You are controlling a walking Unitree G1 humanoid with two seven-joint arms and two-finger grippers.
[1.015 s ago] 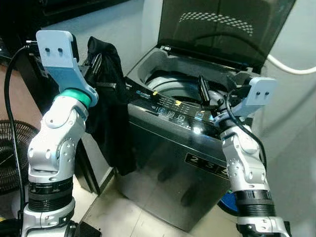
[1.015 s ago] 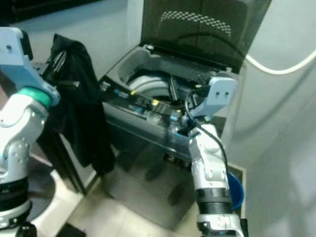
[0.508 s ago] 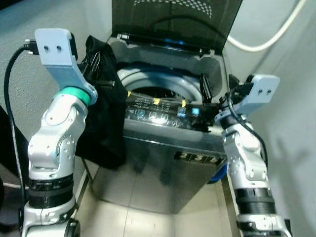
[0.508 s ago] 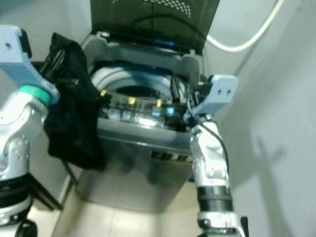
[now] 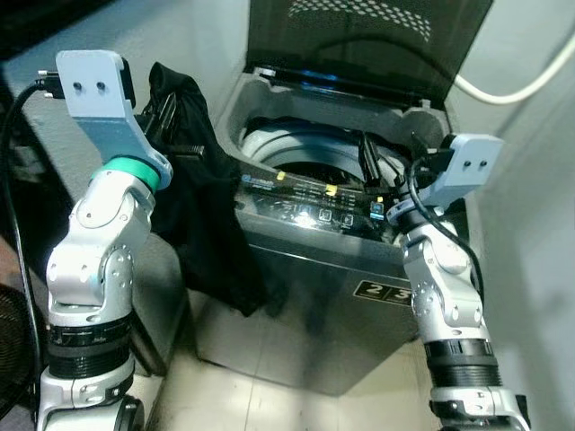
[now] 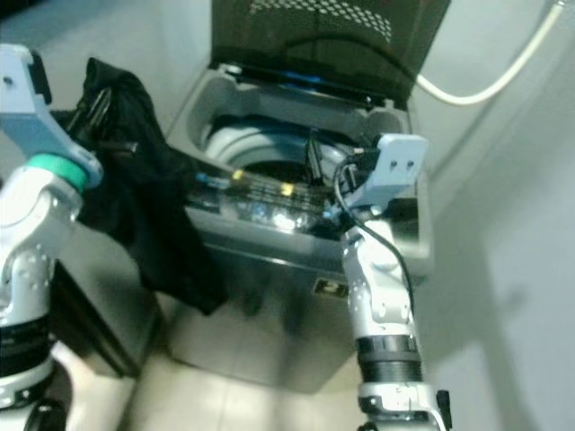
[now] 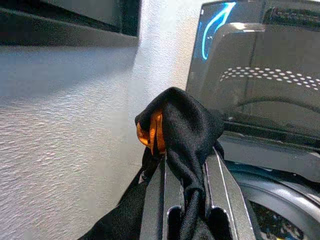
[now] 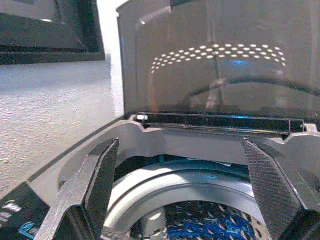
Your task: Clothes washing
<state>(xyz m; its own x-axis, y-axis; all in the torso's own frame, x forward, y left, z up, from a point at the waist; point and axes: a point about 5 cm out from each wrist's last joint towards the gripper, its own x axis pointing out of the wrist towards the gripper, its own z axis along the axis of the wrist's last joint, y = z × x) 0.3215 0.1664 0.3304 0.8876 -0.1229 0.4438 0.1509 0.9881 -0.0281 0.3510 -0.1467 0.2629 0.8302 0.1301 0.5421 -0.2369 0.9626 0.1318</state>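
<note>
Your left gripper (image 7: pixel 185 200) has its fingers clamped on a black garment (image 5: pixel 202 215), held up beside the washer (image 5: pixel 332 296), off its left front corner. A bunch of cloth, with a bit of orange showing, pokes out past the fingertips; the rest hangs in a long tail down the washer's left side, well below its rim. The lid (image 5: pixel 368 45) stands up at the back and the drum (image 8: pixel 200 210) is open.

Your right gripper (image 8: pixel 180 185) hangs over the drum mouth with its fingers spread wide and nothing between them.

The main risk is that tail. If you swing the left arm straight across to the drum, the hanging cloth will likely drag over the control panel (image 5: pixel 314 202) and catch on the washer's front edge, leaving half the garment draped outside. It could also press a panel button. Lifting higher before crossing looks safer.

The second risk is crowding: the right gripper sits just where the garment has to go, so the two arms may collide or the cloth may snag on those open fingers.

The grip looks firm, though it holds only a fold, and a snag could pull it free.
</note>
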